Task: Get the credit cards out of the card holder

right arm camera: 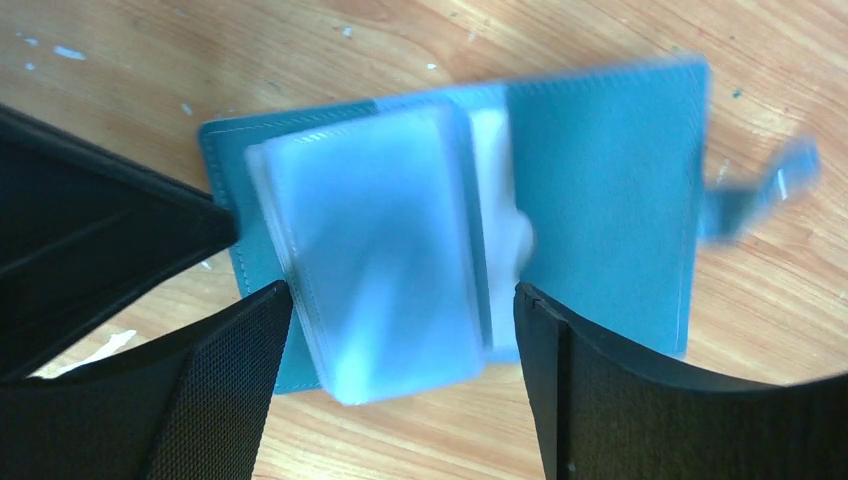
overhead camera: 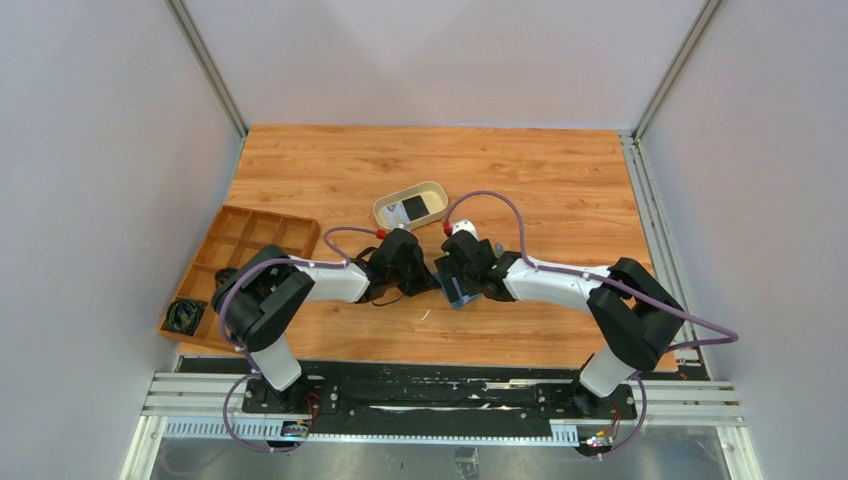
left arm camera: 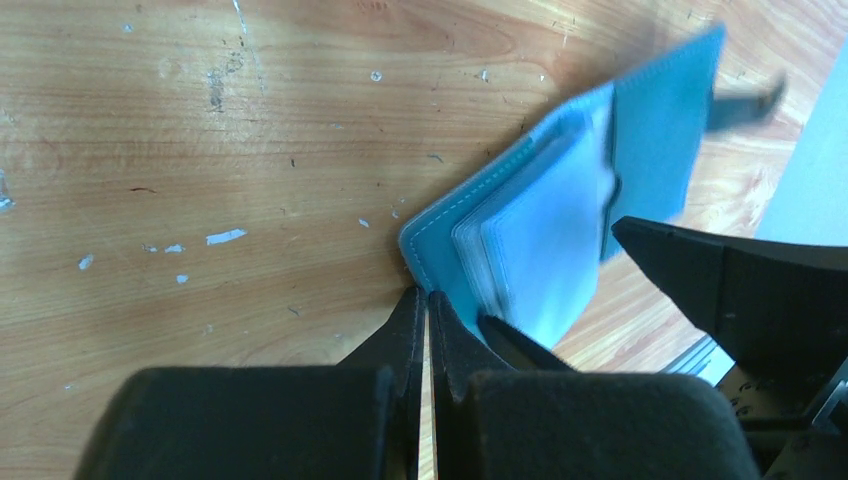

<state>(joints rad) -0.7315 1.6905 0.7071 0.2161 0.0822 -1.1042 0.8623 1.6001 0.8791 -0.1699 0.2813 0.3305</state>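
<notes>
My left tool (left arm camera: 425, 300) sits closed at the card holder's (right arm camera: 600, 200) corner and my right tool (right arm camera: 400, 300) is spread astride the credit cards (right arm camera: 380, 260), which I judge light, stiff and slick, so I'd pinch their exposed edge.

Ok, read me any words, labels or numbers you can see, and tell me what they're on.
No text can be read anywhere.
The card holder and its pale pockets: no print shows, and the picture is blurred.
What lies in the beige tray: too small to tell.

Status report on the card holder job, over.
Left gripper shut, tips at corner of holder. Right gripper open, straddling the pale pockets. Holder open on table; nothing else between jaws.
</notes>
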